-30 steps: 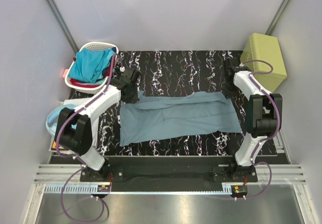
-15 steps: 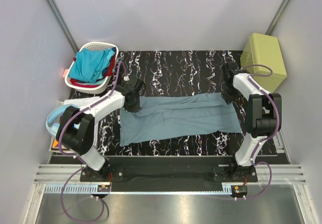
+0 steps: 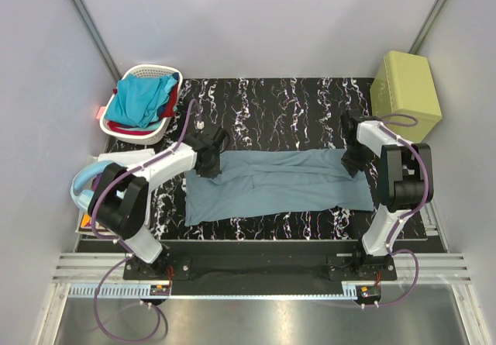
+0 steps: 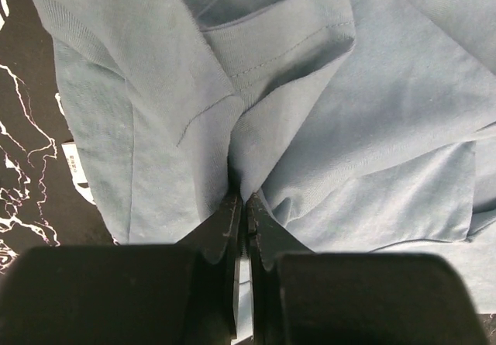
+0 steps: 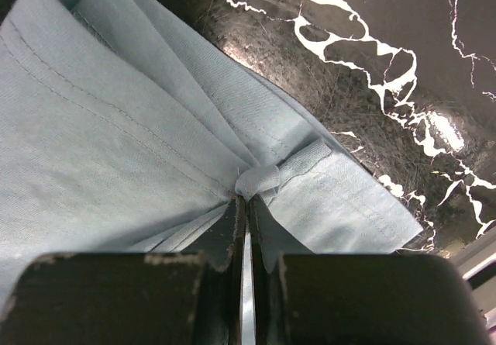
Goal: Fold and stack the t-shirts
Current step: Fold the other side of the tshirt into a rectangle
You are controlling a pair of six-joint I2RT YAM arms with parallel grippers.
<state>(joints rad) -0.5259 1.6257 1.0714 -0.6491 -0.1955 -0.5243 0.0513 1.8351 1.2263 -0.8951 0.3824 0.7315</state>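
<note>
Here the left claw (image 4: 243,196) and right claw (image 5: 242,199) each clamp the grey-blue t-shirt (image 3: 279,181).

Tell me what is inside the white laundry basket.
The white laundry basket holds a crumpled turquoise t-shirt on top. A red t-shirt peeks out beneath it. Anything lower down is covered.

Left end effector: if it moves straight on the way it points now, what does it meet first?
The grey-blue t-shirt: the left end effector pinches a fold of it, table probably just beneath.
</note>
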